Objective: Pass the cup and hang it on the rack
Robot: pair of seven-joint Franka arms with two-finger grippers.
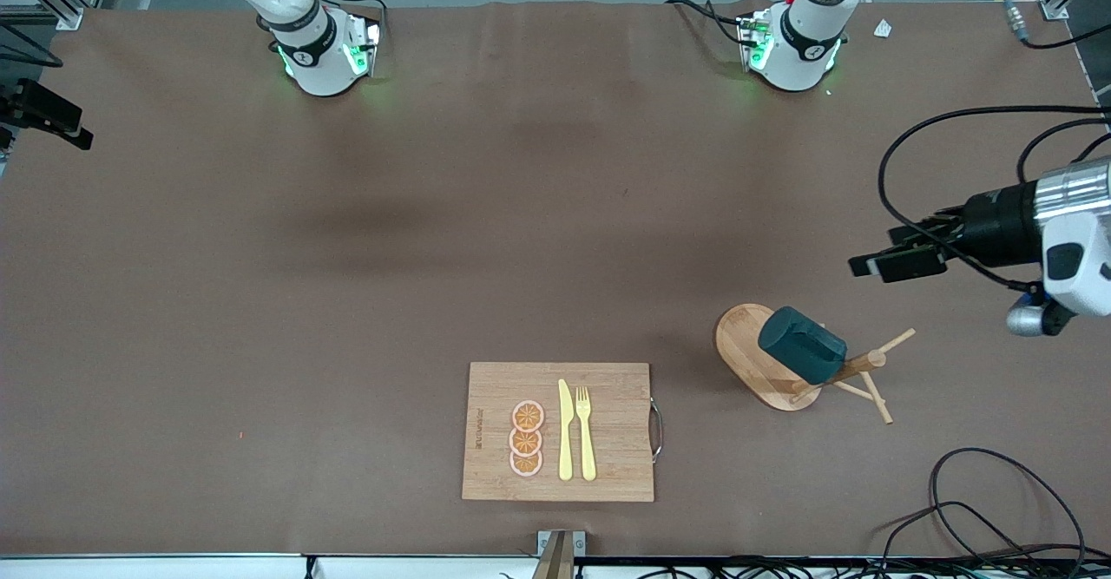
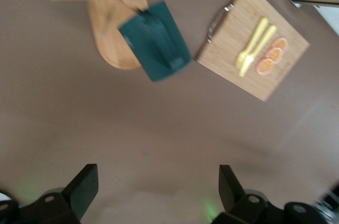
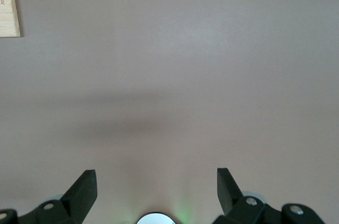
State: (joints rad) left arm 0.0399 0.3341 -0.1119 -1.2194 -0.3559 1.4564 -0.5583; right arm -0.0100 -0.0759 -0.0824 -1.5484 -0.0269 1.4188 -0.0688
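1. Left gripper (image 2: 159, 192): held high in the air, its arm reaching in at the left arm's end of the table with the wrist turned sideways; the two fingers (image 2: 82, 187) stand wide apart and hold nothing.
2. Cup (image 1: 801, 345): dark teal, tilted, hanging on a peg of the rack (image 1: 753, 345), well apart from the left gripper and lower than it.
3. Rack: light wooden mug tree, oval base flat on the brown table (image 1: 347, 301), thin pegs (image 1: 877, 397) spreading from its post.
4. Cutting board (image 1: 608, 388): beside the rack toward the right arm's end; it carries a yellow knife (image 1: 565, 431), a yellow fork (image 1: 585, 431) and three orange slices (image 1: 527, 438).
5. Right gripper (image 3: 156, 192): up over bare table, fingers spread wide and empty.
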